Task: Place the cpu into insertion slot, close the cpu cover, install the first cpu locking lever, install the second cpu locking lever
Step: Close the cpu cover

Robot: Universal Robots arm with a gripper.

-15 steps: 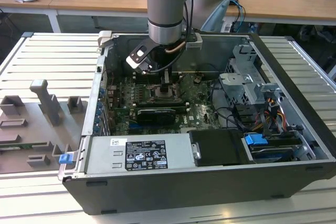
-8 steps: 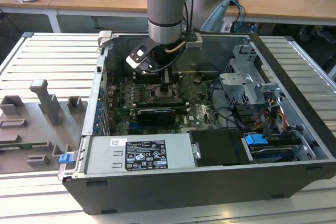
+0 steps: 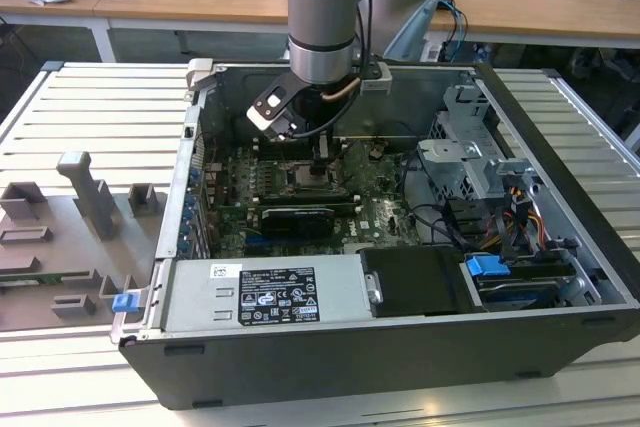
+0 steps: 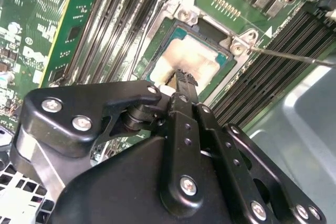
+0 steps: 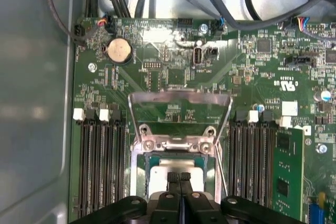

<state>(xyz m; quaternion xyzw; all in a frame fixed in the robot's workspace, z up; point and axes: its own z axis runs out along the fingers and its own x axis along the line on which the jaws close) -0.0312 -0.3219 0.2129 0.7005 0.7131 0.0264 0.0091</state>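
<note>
one black two-fingered gripper (image 4: 181, 77), fingers pressed together with nothing between them, points at the small flat square cpu with a pale beige-silver face (image 4: 191, 56); contact cannot be told. the cpu lies in the square dark insertion slot with a thin metal rim (image 4: 155, 38) on the green circuit board (image 5: 173, 77). the silvery metal-frame cpu cover (image 5: 181, 97) stands swung open. a thin metal locking lever (image 4: 294, 57) angles out from one slot corner. exterior view: the silver-grey arm (image 3: 320, 7) reaches into the open black computer case (image 3: 400, 357) on the slatted bench (image 3: 90, 107).
</note>
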